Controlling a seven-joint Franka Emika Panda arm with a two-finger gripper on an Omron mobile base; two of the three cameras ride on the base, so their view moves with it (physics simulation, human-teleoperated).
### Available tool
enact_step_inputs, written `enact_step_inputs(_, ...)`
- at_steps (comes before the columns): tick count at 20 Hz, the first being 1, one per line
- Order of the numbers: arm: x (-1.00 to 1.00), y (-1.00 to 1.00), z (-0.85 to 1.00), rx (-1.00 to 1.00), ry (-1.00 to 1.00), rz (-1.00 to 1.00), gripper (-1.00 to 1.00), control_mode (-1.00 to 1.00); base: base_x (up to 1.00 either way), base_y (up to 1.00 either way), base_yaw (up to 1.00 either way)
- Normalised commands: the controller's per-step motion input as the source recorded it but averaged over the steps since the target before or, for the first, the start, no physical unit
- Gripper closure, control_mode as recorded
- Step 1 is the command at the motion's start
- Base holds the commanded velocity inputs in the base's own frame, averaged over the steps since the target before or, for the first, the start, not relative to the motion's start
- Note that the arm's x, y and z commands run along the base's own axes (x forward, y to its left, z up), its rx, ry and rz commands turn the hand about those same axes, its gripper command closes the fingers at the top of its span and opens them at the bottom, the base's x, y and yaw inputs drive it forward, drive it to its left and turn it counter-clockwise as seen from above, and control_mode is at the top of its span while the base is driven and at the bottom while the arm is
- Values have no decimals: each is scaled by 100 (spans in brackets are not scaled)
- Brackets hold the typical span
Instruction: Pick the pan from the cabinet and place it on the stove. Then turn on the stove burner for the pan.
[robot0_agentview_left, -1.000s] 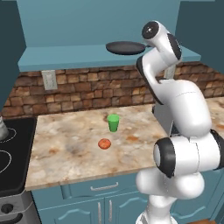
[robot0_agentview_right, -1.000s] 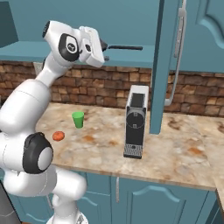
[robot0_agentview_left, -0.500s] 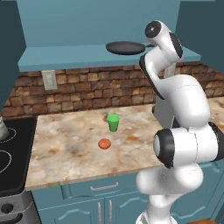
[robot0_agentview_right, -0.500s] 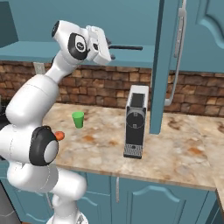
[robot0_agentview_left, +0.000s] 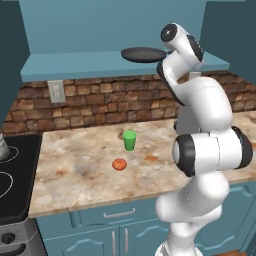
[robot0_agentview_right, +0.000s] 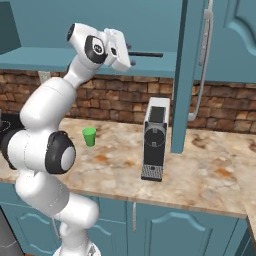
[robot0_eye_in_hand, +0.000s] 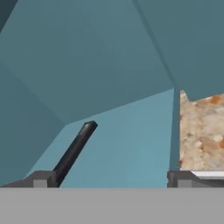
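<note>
Cabinet (robot0_agentview_right: 225, 35) stands open, door edge (robot0_agentview_right: 186, 75) swung out over the table (robot0_agentview_left: 85, 170). Stove (robot0_agentview_left: 12, 175) sits at the table's left end, well apart from the arm. Coffee machine (robot0_agentview_right: 155, 137) stands on the table below the door. Pan (robot0_agentview_left: 143, 54) lies flat on the cabinet's bottom shelf (robot0_agentview_left: 75, 62), its black handle (robot0_eye_in_hand: 74, 148) pointing to the right. Fingers (robot0_eye_in_hand: 41, 179) spread wide, holding nothing; the handle passes just beside the left one. Green cup (robot0_agentview_left: 129, 140) stands upright near a small orange-red item (robot0_agentview_left: 119, 164).
</note>
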Motion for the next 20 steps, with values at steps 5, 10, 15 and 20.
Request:
enact_step_inputs(5,10,-9,0,0,0,-1,-100,-100,0,0,0)
enact_step_inputs(10,26,0,0,0,4,-1,-100,-100,0,0,0)
enact_step_inputs(15,23,0,0,1,4,-1,-100,-100,0,0,0)
enact_step_inputs(20,22,0,-1,1,3,-2,-100,-100,0,0,0)
